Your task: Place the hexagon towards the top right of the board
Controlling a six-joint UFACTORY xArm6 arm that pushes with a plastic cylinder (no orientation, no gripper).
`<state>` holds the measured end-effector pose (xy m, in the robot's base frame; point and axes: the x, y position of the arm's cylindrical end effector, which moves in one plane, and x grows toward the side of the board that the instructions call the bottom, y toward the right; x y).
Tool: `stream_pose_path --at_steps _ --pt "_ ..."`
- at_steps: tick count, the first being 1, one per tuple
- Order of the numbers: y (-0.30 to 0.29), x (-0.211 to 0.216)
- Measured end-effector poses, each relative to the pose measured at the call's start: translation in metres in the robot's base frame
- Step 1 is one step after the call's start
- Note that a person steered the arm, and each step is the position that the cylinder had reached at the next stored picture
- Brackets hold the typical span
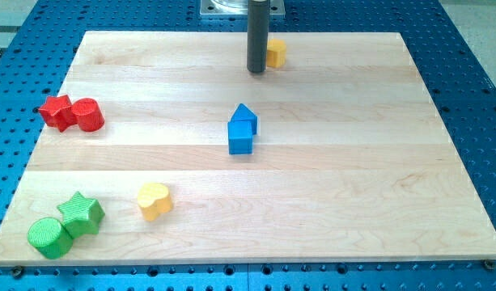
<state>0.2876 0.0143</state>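
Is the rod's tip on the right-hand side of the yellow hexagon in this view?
No. My tip sits on the view's left of the yellow hexagon, close against it near the board's top edge.

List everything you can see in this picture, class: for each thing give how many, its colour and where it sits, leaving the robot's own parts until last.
Wooden board: one, pale, fills the view, on a blue perforated table.
Yellow hexagon block: one, top centre, partly behind the rod.
Blue blocks: two, touching, centre.
Red star block: one, left edge.
Red cylinder block: one, touching the star's right.
Yellow heart block: one, lower left.
Green star block: one, bottom left.
Green cylinder block: one, touching the green star.
My tip: one dark rod, immediately left of the hexagon.
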Motion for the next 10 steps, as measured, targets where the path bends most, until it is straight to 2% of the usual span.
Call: stream_pose_path --at_steps 2,6,7,8,10 --pt "-0.01 -0.046" --pt "0.2 -0.047" --pt "0.212 -0.047" --pt "0.191 -0.047" --pt "0.085 -0.056"
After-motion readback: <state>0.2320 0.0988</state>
